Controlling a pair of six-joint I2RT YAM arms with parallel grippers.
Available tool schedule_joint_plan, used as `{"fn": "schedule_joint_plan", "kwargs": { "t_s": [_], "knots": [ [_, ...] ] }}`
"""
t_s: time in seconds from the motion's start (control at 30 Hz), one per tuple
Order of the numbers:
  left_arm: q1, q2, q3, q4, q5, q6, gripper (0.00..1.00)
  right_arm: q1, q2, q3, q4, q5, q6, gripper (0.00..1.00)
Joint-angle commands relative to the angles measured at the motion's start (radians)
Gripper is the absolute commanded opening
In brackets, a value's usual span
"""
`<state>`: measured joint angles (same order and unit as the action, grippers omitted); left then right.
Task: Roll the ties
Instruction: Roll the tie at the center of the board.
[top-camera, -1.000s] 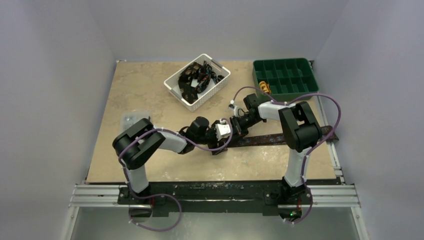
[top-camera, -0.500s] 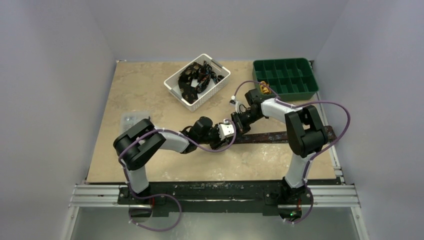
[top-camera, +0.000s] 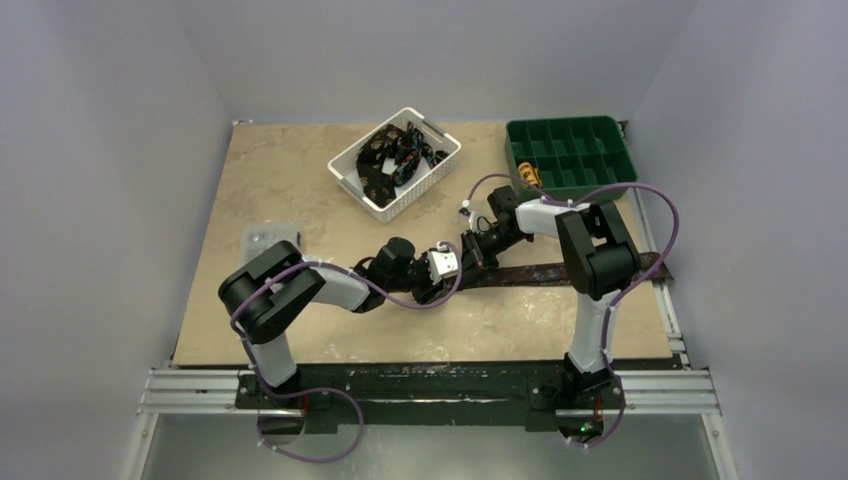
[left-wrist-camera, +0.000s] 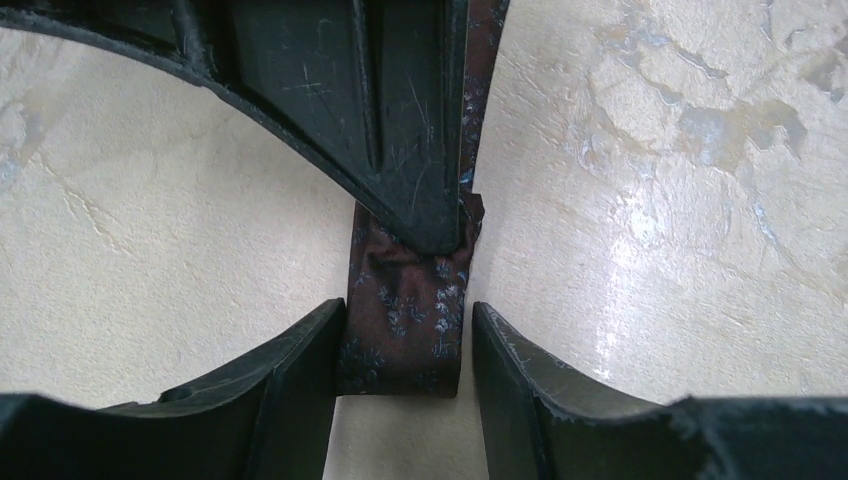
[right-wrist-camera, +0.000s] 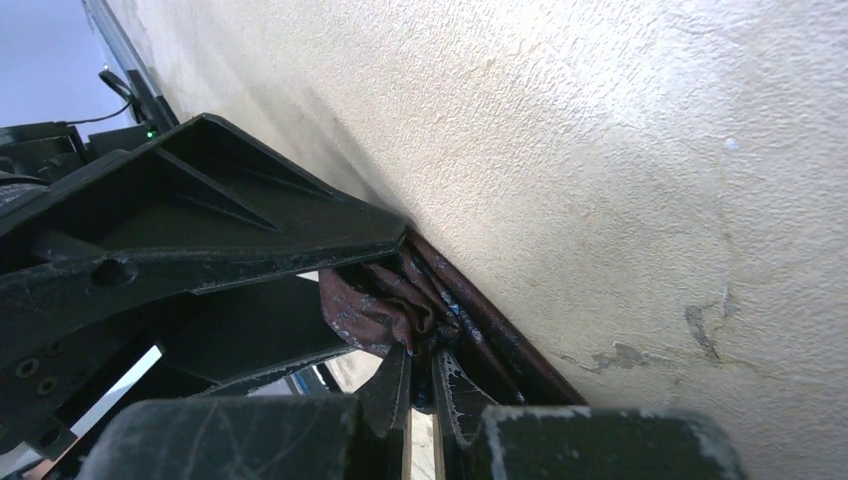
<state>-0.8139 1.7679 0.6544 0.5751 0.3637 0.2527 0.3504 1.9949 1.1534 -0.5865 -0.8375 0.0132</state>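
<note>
one tie end (left-wrist-camera: 400, 350) inside released left claw (left-wrist-camera: 407, 308), pinched tight by right claw (right-wrist-camera: 422, 362)

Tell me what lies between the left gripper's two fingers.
The left wrist view shows the end of the tie lying there on the table, with the right gripper shut on it just beyond.

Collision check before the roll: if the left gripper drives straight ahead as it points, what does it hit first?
Likely the right gripper, pinching the tie directly ahead; the tie's end lies between the open fingers of the left gripper.
</note>
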Motion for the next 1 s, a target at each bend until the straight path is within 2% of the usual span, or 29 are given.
{"fn": "schedule_joint_plan", "kwargs": {
  "t_s": [0.0,0.1,0.23,0.43,0.6,0.73,0.87,0.97],
  "knots": [
    [0.022,-0.028,-0.036,0.034,0.056,-0.063,0.46,0.003,0.058,-0.028,0.076,0.189,-0.029,0.00],
    [0.032,-0.045,-0.061,0.040,0.052,-0.062,0.45,0.003,0.058,-0.036,0.083,0.206,-0.035,0.00],
    [0.041,-0.049,-0.078,0.029,0.063,-0.038,0.51,0.005,0.035,-0.017,0.065,0.194,-0.045,0.00],
    [0.042,-0.024,-0.055,0.015,0.104,-0.035,0.45,0.034,-0.034,0.052,0.025,0.152,-0.064,0.00],
    [0.042,-0.022,-0.034,0.020,0.112,-0.018,0.64,0.052,-0.009,0.055,0.012,0.163,-0.072,0.00],
    [0.041,-0.008,0.028,-0.017,0.102,-0.012,0.67,0.063,0.005,0.048,0.017,0.153,-0.065,0.00],
    [0.037,0.043,0.102,-0.052,0.094,0.003,0.66,0.074,-0.002,0.045,0.031,0.136,-0.052,0.00],
    [0.036,0.069,0.127,-0.094,0.116,0.035,0.60,0.086,-0.010,0.042,0.041,0.120,-0.042,0.00]
  ]
}}
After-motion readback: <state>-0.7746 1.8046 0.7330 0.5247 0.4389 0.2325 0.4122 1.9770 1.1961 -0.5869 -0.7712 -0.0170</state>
